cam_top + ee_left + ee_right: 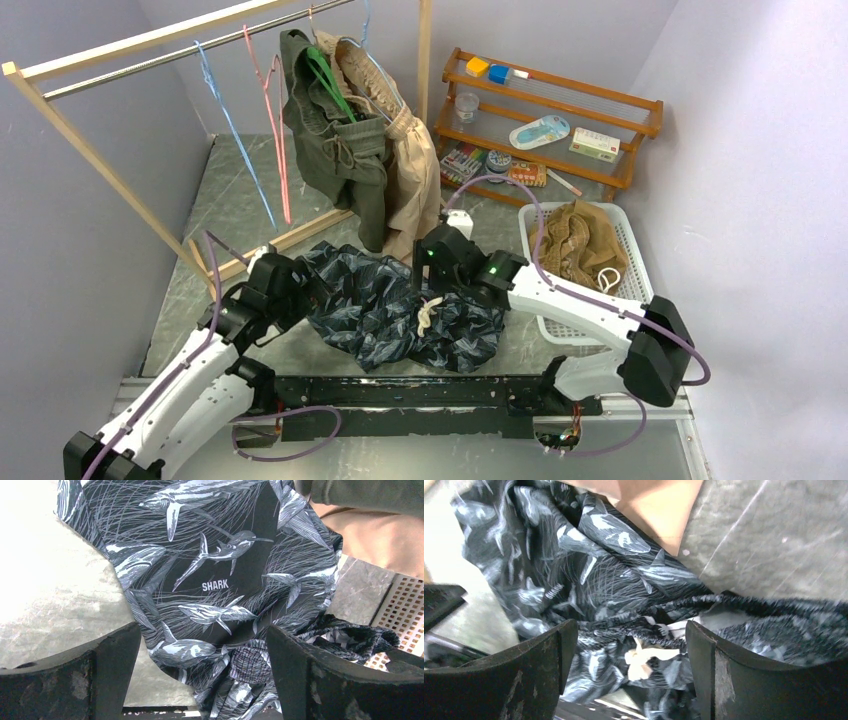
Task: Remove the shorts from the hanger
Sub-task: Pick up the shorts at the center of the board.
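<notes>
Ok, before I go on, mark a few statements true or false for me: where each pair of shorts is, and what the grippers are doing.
1. The navy shark-print shorts lie on the table. True.
2. The white basket is empty. False: the tan-brown shorts lie in it.
3. The olive green shorts hang on the rack. True.
4. The light beige shorts are spread flat on the table. False: they hang on the rack beside the olive pair.
5. The left gripper is shut on cloth. False: its jaws stand apart over the navy shorts, and so do those of the right gripper.
</notes>
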`<state>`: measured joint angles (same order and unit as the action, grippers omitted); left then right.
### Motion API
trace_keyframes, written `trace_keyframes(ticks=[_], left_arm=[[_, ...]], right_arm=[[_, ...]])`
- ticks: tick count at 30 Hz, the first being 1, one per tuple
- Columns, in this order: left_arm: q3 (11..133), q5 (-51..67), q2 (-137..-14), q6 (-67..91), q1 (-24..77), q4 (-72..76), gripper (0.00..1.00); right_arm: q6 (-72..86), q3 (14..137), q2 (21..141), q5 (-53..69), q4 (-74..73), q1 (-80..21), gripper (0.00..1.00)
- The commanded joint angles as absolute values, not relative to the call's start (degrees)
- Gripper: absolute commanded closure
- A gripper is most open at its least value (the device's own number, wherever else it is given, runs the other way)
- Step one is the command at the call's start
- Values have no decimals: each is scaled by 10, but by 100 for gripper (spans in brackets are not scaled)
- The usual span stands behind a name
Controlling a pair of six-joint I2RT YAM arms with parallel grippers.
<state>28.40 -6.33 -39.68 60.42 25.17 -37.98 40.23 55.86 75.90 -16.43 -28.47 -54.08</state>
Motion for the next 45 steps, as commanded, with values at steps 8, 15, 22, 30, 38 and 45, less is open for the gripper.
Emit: trace_keyframes(ticks=[8, 15, 22, 30, 38, 45], left_arm=[[294, -70, -385, 606, 248, -390, 1], [312, -74, -397, 598, 248, -416, 1], [315, -62, -381, 598, 248, -421, 1], [320, -86, -349, 604, 248, -428, 0], [334, -98, -360, 581, 248, -429, 0], [352, -112, -372, 565, 247, -441, 0]], right_arm=[[777, 546, 809, -198, -368, -546, 19], [779, 612, 956, -201, -379, -551, 14], [766, 617, 1065, -179, -369, -552, 0], [782, 433, 986, -146, -267, -552, 56], [681, 393, 784, -246, -241, -547, 82], [488, 349, 529, -318, -154, -546, 90]])
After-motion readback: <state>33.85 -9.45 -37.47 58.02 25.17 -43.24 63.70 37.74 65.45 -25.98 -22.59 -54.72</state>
